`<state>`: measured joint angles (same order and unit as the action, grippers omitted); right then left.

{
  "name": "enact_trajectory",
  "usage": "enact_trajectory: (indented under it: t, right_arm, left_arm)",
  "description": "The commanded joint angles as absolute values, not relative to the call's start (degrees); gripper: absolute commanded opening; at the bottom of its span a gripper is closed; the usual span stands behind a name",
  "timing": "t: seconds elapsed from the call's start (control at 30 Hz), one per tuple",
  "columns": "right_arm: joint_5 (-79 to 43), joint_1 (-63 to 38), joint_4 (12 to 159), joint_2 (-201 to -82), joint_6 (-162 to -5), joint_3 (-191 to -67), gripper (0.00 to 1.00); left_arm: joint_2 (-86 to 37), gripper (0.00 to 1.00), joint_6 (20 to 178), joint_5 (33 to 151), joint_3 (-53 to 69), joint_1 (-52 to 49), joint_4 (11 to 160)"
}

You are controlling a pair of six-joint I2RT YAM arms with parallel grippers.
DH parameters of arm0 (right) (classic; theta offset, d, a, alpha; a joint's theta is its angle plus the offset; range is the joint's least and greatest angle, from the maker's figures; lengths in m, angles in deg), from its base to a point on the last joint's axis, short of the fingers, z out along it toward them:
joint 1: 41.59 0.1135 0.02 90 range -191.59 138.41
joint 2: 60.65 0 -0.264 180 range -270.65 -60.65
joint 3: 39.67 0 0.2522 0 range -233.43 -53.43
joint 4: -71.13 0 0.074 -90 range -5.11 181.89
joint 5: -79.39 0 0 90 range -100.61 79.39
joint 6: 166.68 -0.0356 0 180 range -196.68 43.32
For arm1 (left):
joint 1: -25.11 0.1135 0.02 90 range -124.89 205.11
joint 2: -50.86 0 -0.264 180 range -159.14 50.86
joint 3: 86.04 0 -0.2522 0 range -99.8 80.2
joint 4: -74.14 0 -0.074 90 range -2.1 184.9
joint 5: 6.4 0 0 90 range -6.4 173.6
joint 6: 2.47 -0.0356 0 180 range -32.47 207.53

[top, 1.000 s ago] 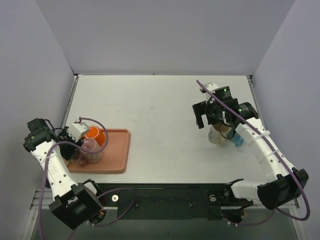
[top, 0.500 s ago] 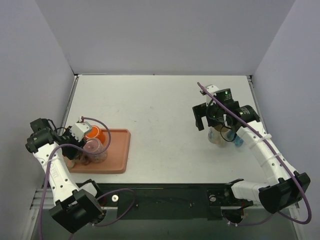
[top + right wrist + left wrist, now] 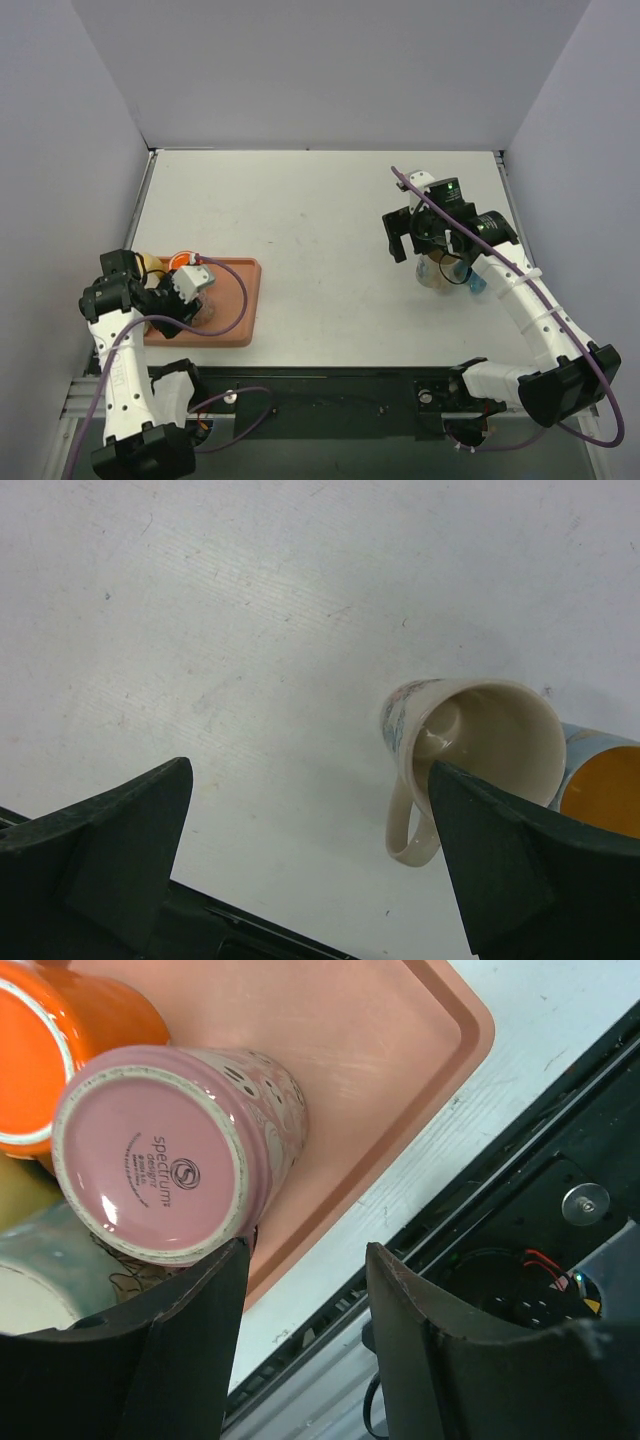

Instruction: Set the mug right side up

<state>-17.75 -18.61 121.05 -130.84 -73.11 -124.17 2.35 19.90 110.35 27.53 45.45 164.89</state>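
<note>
Jaws of the left gripper (image 3: 305, 1260) stand spread beside the pink mug (image 3: 170, 1160), base-up on the tray (image 3: 400, 1050) at near left, seemingly lining up a clasp; the right gripper (image 3: 308, 775) hangs wide apart over an upright cream mug (image 3: 490, 730).

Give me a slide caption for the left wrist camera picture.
Left claw open near a pink mug standing base up on a tray, orange mug beside it.
</note>
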Motion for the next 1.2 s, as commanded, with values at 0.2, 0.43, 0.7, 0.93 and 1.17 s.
enact_trajectory:
  t: [0.2,0.43,0.7,0.93,1.17]
  right_arm:
    - [-17.8,-17.7,120.1,-130.0,-71.4,-123.1,0.98]
    - [-17.2,-17.5,119.9,-129.6,-71.1,-122.9,0.98]
    - [-18.2,-17.1,119.9,-130.0,-70.9,-122.9,0.98]
    - [-19.1,-16.8,120.0,-130.5,-71.0,-123.0,0.98]
    - [-19.5,-16.6,120.0,-131.4,-70.9,-123.3,0.98]
  left_arm:
    - [-1.3,0.59,14.2,103.2,29.0,51.1,169.4]
    - [-3.2,0.63,11.3,103.0,30.5,52.6,164.5]
    - [-4.4,0.69,9.4,102.3,32.1,52.7,158.0]
    - [-5.5,0.68,13.3,108.0,33.1,46.0,157.7]
    - [-0.9,0.64,17.2,110.8,34.1,41.6,161.0]
